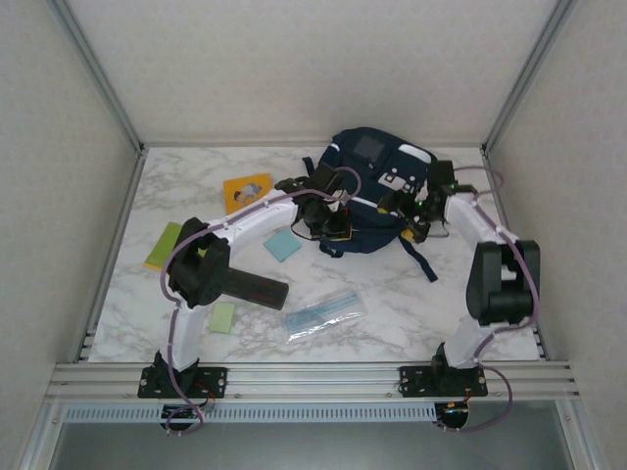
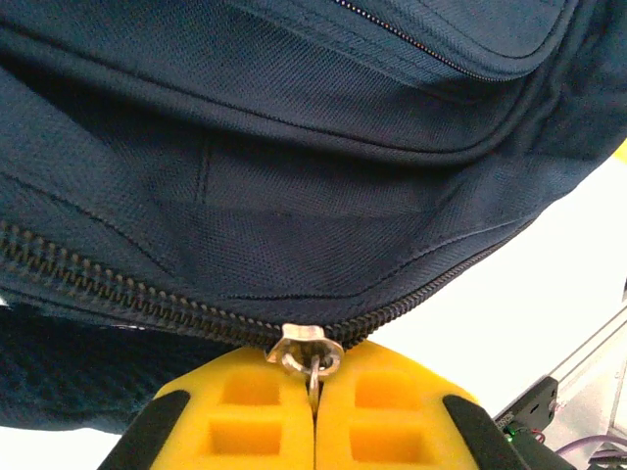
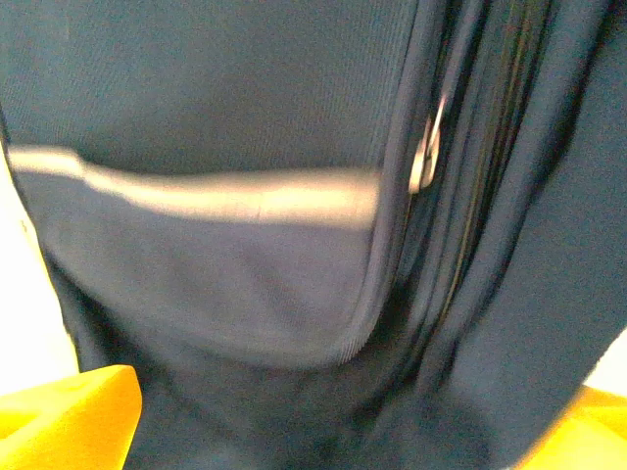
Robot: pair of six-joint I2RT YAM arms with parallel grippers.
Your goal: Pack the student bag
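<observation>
While the left end effector (image 2: 313, 397) is clenched, its yellow pads (image 2: 250, 411) pressed together on the metal zipper pull (image 2: 312, 354) of the student bag (image 1: 372, 181), the right end effector (image 1: 417, 221) is released, its yellow fingers (image 3: 64, 411) spread wide at the two lower corners of the right wrist view. Navy bag fabric lies directly beyond the left pads, with zipper teeth running off to the left of the pull. Between and beyond the right fingers the bag's side shows close and blurred: a pale reflective stripe (image 3: 196, 196) and a second metal pull (image 3: 426, 157). Whether those fingers touch the cloth cannot be told.

From above, the bag rests on the marble bench (image 1: 421, 304) toward its far edge, with the left end effector at the bag's near-left part and the right one at its right side. Left of the bag lie an orange book (image 1: 247, 191), a blue pad (image 1: 282, 245), a green pad (image 1: 164, 245) and a paler green pad (image 1: 222, 317). Nearer than the bag lies a clear plastic packet (image 1: 323, 313).
</observation>
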